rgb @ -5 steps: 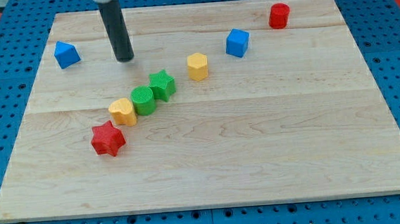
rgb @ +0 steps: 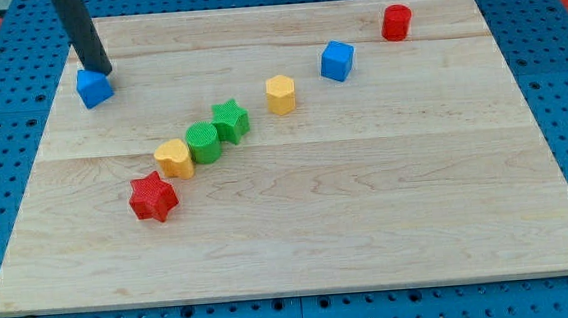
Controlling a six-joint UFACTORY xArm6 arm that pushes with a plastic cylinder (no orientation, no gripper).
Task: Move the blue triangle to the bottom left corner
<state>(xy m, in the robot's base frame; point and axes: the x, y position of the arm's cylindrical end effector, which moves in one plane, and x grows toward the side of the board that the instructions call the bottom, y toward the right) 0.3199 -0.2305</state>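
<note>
Wooden board [rgb: 369,223], left edge: my tip [rgb: 100,72] (no fingers) touches the blue triangle [rgb: 94,89] from above

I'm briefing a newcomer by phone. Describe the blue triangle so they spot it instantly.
Start at the wooden board's top-left corner in the view. The blue triangle sits there alone, with my tip touching its upper edge. The blue cube is over toward the right.

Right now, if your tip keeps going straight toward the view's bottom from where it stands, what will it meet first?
The blue triangle. My tip sits at its top edge, seemingly touching it, though depth is hard to judge. Beyond that block, the board looks free down to the bottom left corner; the red star lies off to the view's right.
</note>
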